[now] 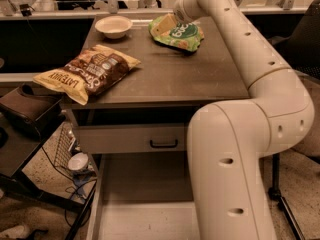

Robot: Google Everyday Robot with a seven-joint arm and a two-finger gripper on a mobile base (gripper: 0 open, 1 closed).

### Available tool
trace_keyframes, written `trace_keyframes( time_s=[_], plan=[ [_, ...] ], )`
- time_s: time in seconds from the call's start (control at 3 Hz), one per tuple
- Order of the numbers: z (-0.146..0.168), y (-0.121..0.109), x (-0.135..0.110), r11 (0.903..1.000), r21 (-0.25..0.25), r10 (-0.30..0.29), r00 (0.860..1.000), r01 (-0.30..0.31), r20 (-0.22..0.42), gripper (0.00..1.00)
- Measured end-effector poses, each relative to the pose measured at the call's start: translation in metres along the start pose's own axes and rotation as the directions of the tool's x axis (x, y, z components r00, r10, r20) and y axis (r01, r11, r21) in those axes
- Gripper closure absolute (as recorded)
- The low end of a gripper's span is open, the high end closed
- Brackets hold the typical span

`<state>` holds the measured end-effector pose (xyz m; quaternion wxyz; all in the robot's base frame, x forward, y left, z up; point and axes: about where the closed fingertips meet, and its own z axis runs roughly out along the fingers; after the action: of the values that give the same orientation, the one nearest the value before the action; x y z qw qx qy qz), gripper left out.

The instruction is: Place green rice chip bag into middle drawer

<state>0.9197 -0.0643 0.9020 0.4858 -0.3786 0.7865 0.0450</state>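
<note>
Two snack bags are shown on the brown tabletop point(175, 81) of a drawer unit. The green rice chip bag point(184, 35) is seen lying flat near the far edge, just to the right of a pale bowl point(114, 26). It is well apart from the larger brown-and-yellow chip bag point(87, 74), which is laid at the near left corner and overhangs the edge.

The gripper point(165, 26) is positioned at the far left corner of the green bag, where a tan part of it is overlapped onto the bag's surface. Most of the bag is spread to the right of the gripper and nearer to the viewer. Contact between the two is indicated, but whether the gripper is clamped on the bag or only pressed against it cannot be told.

The white arm point(235, 134) is extended from the lower right foreground, up the right of the scene, to the far edge of the table. Below the tabletop, a pale drawer front point(125, 138) with a black handle point(164, 144) is shown pushed in. Beneath it, the middle drawer point(140, 194) is drawn out toward the viewer, with a flat grey floor and a pale left side wall. Its right part is hidden by the arm.
</note>
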Motion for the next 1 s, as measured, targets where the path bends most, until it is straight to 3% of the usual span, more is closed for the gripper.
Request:
trace_keyframes(
  time_s=[0.33, 0.67, 1.0],
  plan=[
    [0.013, -0.014, 0.020, 0.9990, 0.041, 0.017, 0.999, -0.015, -0.046, 0.00],
    [0.029, -0.010, 0.052, 0.9973, 0.024, 0.071, 0.992, -0.069, -0.107, 0.18],
    [0.034, -0.007, 0.057, 0.9969, 0.017, 0.078, 0.990, -0.077, -0.118, 0.41]
  ],
)
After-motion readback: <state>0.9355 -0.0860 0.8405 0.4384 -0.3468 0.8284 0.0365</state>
